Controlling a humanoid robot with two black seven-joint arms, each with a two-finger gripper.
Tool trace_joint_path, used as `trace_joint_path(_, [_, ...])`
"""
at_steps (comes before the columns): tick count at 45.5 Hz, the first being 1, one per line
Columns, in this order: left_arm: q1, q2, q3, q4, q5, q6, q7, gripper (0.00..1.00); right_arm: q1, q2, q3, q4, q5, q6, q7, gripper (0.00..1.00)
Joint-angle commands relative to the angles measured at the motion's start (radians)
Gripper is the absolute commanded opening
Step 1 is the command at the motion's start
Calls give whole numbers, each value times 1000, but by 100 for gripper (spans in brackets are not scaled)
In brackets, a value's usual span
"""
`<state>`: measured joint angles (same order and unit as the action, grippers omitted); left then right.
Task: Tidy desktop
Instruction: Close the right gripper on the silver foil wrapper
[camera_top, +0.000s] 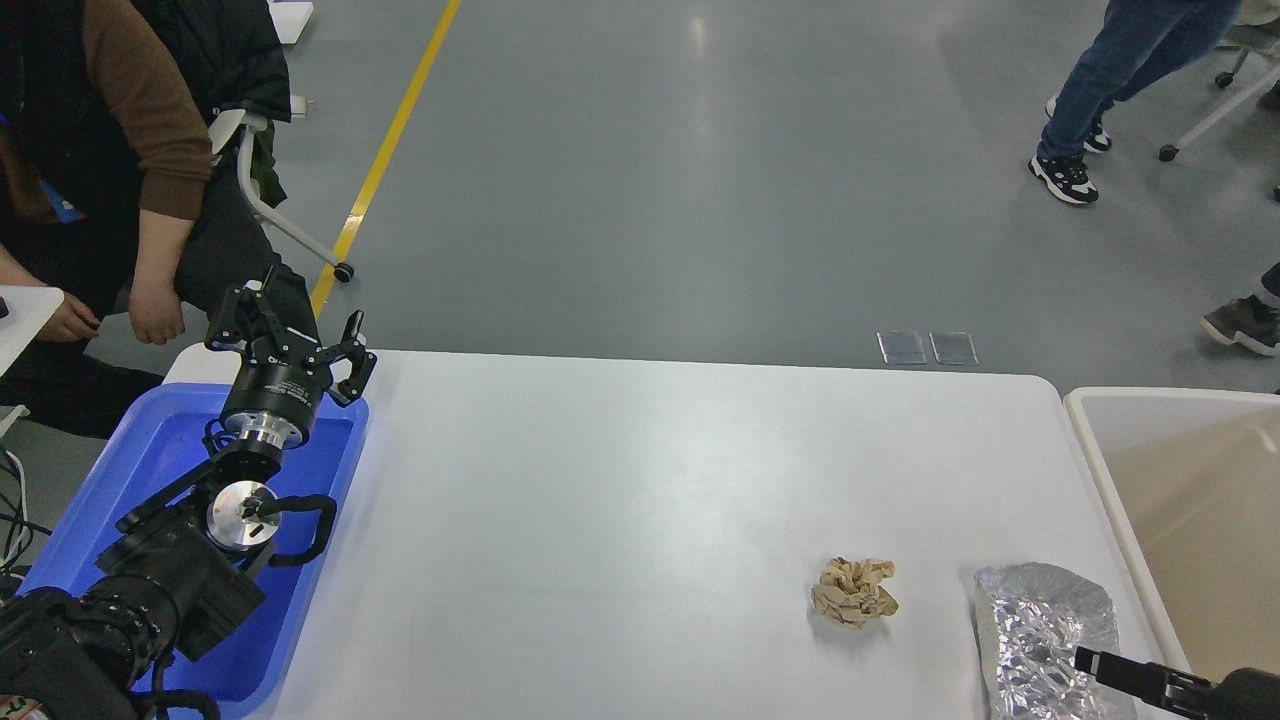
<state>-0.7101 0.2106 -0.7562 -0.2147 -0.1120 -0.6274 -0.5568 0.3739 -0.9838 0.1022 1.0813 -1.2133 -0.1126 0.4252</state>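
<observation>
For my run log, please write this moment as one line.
left gripper: open, above blue tray | right gripper: at foil, state unclear | paper ball: on desktop | bin: right

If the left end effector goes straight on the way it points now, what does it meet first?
Probably nothing on the desktop: the open left end effector points up and away past the far edge, toward the seated person. Depth is unclear.
</observation>
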Motion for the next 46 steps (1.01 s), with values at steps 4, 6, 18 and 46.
trace_joint_path(4, [0, 0, 0, 0, 0, 0, 0, 100, -18, 91, -1, -118, 0, -21, 6, 97])
trace_joint_path(6, [0, 0, 0, 0, 0, 0, 0, 100, -20, 111, -2, -144, 0, -22, 6, 97])
trace_joint_path(18, [1, 0, 0, 0, 0, 0, 0, 100, -21, 149, -2, -187, 1, -24, 43, 88])
trace_joint_path(46, [0, 0, 0, 0, 0, 0, 0, 100, -27, 149, -21, -258, 0, -24, 145, 0])
